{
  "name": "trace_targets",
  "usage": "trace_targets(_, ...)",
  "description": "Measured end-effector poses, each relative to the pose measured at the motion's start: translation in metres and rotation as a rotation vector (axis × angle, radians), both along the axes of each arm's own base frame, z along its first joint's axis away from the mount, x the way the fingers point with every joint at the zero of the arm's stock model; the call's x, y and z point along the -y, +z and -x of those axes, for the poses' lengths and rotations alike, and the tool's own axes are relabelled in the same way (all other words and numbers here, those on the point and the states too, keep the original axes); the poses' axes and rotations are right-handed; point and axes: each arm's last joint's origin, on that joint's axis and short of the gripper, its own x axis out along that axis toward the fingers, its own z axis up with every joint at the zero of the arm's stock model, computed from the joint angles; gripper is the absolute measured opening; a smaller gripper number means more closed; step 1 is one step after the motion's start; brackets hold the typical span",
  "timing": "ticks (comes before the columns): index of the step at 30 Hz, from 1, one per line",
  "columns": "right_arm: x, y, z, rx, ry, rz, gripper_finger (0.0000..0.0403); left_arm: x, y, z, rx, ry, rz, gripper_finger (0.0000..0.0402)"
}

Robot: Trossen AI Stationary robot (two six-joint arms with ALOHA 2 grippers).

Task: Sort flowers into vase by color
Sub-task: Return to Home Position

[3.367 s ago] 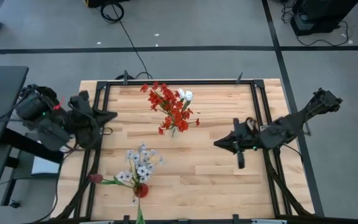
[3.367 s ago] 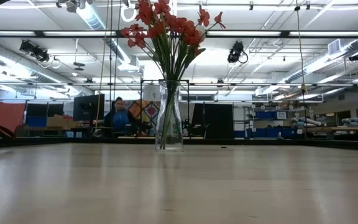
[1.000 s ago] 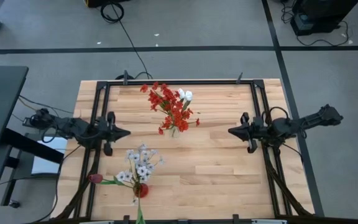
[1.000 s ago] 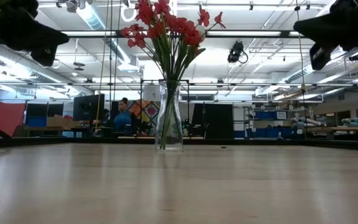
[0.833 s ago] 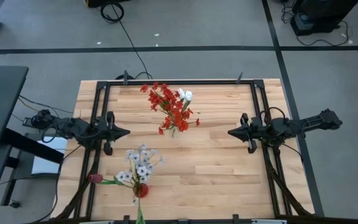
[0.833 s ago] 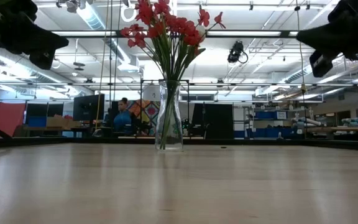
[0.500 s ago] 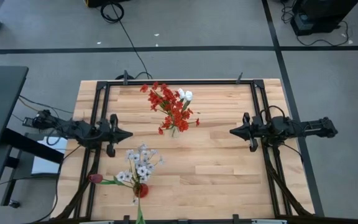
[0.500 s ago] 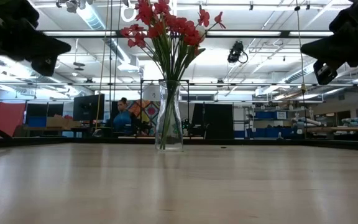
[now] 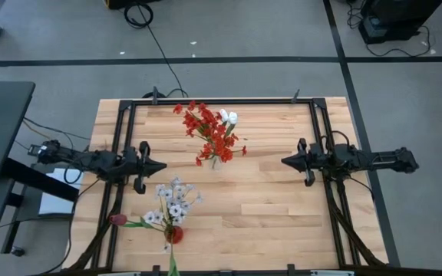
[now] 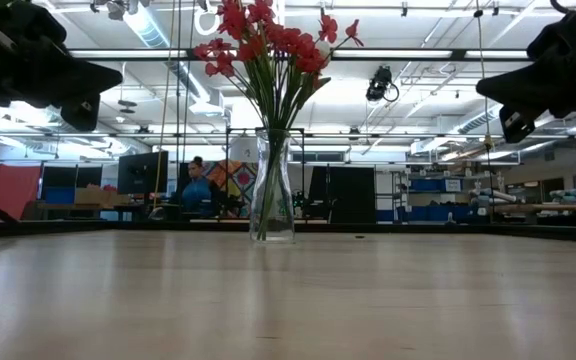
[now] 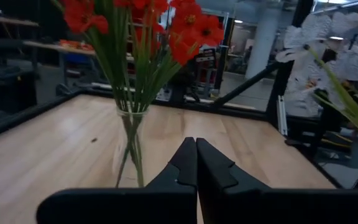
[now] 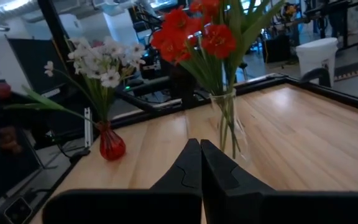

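The left end effector and right end effector hover at opposite counter sides, both pinched closed and empty, likely parking clear of the flowers. Red flowers fill the clear vase. Whitish sprays sit in the red vase.

- Bright red clusters on green stems, in a clear glass vase.
- White tulips among them.
- Pale whitish sprays in a red vase.
- Dark red bud.
- Light wood-grain table, black frame.
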Motion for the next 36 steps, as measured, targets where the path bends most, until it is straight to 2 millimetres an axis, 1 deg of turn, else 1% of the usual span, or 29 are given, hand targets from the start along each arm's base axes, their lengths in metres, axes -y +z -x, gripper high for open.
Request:
trace_targets(3, 0.0016, 0.0002, 0.0000, 0.002, -0.026, -0.010, 0.0007, -0.0014, -0.0010, -0.0009, -0.009, -0.041, 0.023, 0.0000)
trace_targets(6, 0.0017, 0.0003, 0.0000, 0.004, -0.028, -0.009, 0.0024, -0.0023, -0.0013, -0.0012, -0.011, -0.040, 0.030, 0.0001)
trace_targets(11, 0.0017, 0.0004, 0.0000, 0.004, -0.028, -0.011, 0.0043, -0.0022, -0.0013, -0.0012, -0.012, -0.041, 0.025, 0.0020)
trace_targets(16, 0.0017, 0.0004, 0.0000, 0.005, -0.029, -0.011, 0.0044, -0.0022, -0.0015, -0.0012, -0.012, -0.041, 0.022, 0.0032)
trace_targets(36, 0.0018, 0.0005, 0.0000, 0.005, -0.029, -0.010, 0.0046, -0.0022, -0.0016, -0.0013, -0.012, -0.041, 0.023, 0.0034)
